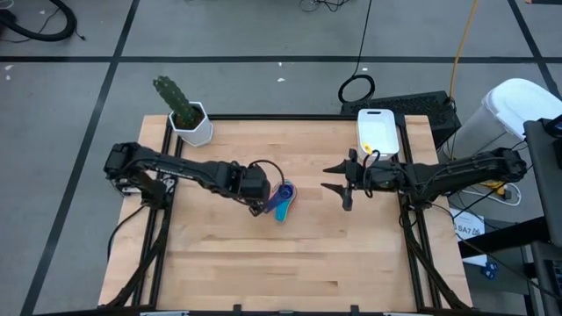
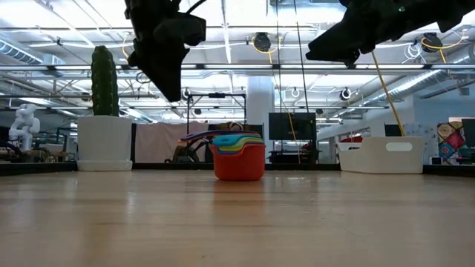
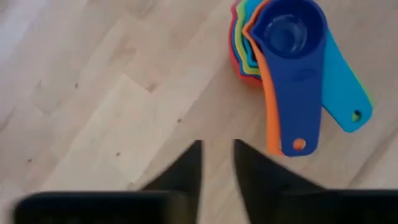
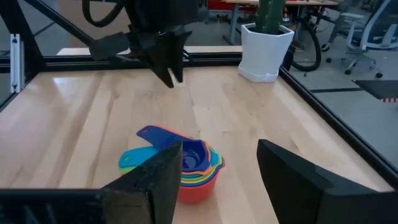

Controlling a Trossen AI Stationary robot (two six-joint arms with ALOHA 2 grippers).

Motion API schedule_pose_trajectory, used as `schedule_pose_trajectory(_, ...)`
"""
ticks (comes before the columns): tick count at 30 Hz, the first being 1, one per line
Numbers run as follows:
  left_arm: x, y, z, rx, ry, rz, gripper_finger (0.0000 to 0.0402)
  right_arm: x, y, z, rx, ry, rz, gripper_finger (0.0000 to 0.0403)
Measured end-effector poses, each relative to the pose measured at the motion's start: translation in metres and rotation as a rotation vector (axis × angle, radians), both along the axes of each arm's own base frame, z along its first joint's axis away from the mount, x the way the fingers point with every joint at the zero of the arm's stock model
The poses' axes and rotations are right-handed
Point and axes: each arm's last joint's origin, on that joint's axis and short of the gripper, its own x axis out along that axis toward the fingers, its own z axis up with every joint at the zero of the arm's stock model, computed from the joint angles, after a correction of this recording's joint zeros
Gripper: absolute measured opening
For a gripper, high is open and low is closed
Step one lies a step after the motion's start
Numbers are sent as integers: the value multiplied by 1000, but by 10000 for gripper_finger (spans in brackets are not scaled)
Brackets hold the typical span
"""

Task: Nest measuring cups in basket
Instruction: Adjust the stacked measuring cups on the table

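The measuring cups stand nested in one stack on the table's middle, red at the bottom and dark blue on top. Their handles fan out toward the near edge. My left gripper hangs raised above the table, just left of the stack, open by a narrow gap and touching nothing. My right gripper is raised to the right of the stack, half open and empty. The white basket rests on its base at the far right edge.
A white hexagonal pot with a green cactus stands at the table's far left corner. Bare wood lies across the near half of the table and between the stack and the basket. Black frame rails run along the table's edges.
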Motion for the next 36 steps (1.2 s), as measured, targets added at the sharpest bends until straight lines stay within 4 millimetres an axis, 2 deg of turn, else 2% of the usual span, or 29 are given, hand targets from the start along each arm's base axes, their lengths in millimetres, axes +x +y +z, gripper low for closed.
schedule_pose_trajectory(2,0,3,0,-17,5,-7,29,0,0,0,-2,-1,1,199)
schedule_pose_trajectory(3,0,4,0,-17,7,-8,16,0,0,0,-2,-2,1,199)
schedule_pose_trajectory(7,1,11,0,-14,13,-5,5,0,0,0,-5,-4,2,199)
schedule_pose_trajectory(13,8,22,-7,-38,8,4,3,0,0,0,-4,0,18,199)
schedule_pose_trajectory(19,21,21,-10,-104,-79,-29,3,0,0,0,-15,5,23,199)
schedule_pose_trajectory(26,26,22,-8,-121,-115,-130,28,0,1,0,-15,6,23,199)
schedule_pose_trajectory(31,31,32,-24,-112,-58,-57,30,0,1,0,-6,5,21,199)
schedule_pose_trajectory(36,37,32,-32,-113,-55,-59,23,0,1,0,-6,8,21,199)
